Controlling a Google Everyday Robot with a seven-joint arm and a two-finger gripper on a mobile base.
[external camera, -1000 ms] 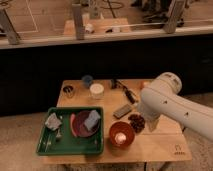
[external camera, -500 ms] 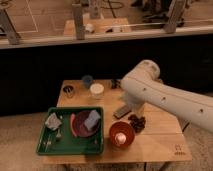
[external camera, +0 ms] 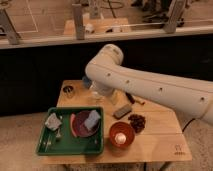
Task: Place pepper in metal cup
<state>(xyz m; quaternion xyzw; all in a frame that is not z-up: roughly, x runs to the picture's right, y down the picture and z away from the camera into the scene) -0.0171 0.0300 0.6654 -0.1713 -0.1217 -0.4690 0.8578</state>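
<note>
Camera view gives you one wooden table (external camera: pixel 160 135) with four containers you can see well and one you can hardly see. At the left front, a single green tray (external camera: pixel 44 134) holds one maroon plate (external camera: pixel 80 131) with a blue-grey sponge (external camera: pixel 92 119) lying on it. It also holds a crumpled grey object (external camera: pixel 52 121) at its left side and some pale utensils you cannot count. The pepper (external camera: pixel 72 123) appears to lie in that tray as a slim red-orange strip along the plate's left edge. Just right of the tray, one orange bowl (external camera: pixel 121 142) holds a single pale round thing. The metal cup (external camera: pixel 68 90) stands alone at the back left corner, well apart from the pepper, and you cannot tell what is in it. A sliver of a blue cup (external camera: pixel 85 81) shows behind the white arm (external camera: pixel 150 87). Loose on the wood you have one grey block (external camera: pixel 122 111) and one dark red cluster (external camera: pixel 136 121). Your gripper (external camera: pixel 96 95) hangs over the back middle of the table, right of the metal cup, released and grasping nothing.
</note>
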